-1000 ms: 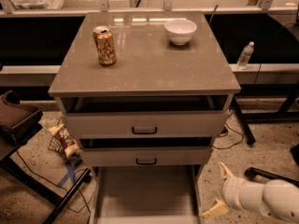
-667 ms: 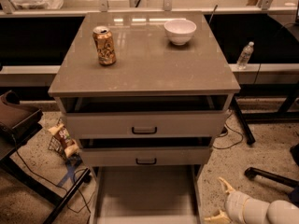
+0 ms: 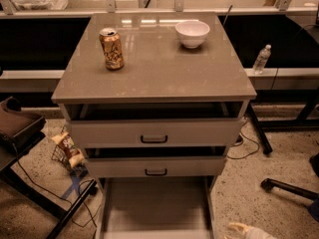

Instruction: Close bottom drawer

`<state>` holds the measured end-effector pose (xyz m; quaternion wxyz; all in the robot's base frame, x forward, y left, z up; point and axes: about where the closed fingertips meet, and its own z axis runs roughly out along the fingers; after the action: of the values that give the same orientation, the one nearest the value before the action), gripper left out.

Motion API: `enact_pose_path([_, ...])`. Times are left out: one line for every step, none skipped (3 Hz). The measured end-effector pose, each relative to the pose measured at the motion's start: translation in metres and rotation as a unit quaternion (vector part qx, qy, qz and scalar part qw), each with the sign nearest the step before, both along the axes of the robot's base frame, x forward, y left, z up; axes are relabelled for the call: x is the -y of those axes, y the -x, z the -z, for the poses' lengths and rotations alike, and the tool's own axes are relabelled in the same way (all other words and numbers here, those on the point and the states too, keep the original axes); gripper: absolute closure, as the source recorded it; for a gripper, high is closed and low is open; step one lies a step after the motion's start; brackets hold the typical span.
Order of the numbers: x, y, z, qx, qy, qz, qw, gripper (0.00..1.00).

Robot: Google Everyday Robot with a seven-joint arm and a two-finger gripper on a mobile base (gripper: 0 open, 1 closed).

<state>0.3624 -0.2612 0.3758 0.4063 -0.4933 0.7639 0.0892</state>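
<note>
The bottom drawer [image 3: 157,208] of the pale grey-beige cabinet is pulled far out towards me. Its bare inner floor shows, and its front panel and handle are cut off by the lower edge of the view. The middle drawer [image 3: 155,167] and the top drawer [image 3: 154,132] above it are each partly open and show black handles. Only the pale tip of my gripper [image 3: 240,230] shows, at the bottom edge, just right of the bottom drawer's right side wall and apart from it.
On the cabinet top [image 3: 159,78] stand a brown drink can [image 3: 111,49] and a white bowl [image 3: 192,33]. A water bottle is on the pale ledge at right. On the floor are a chair base [image 3: 286,187], a snack bag [image 3: 67,148], cables, and a dark stand [image 3: 20,128] at left.
My gripper and arm have dropped down and almost out of view at the lower right. The three drawers have not moved.
</note>
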Motion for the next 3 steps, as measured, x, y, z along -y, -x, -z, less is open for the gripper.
enact_pose_path([-0.002,0.0,0.001,-0.001,-0.002,-0.001,1.0,0.87])
enact_pose_path([-0.005,0.0,0.003,-0.002,0.0,-0.003,1.0,1.0])
enact_pose_path([-0.009,0.013,0.04,-0.028,0.005,-0.006,0.9996,1.0])
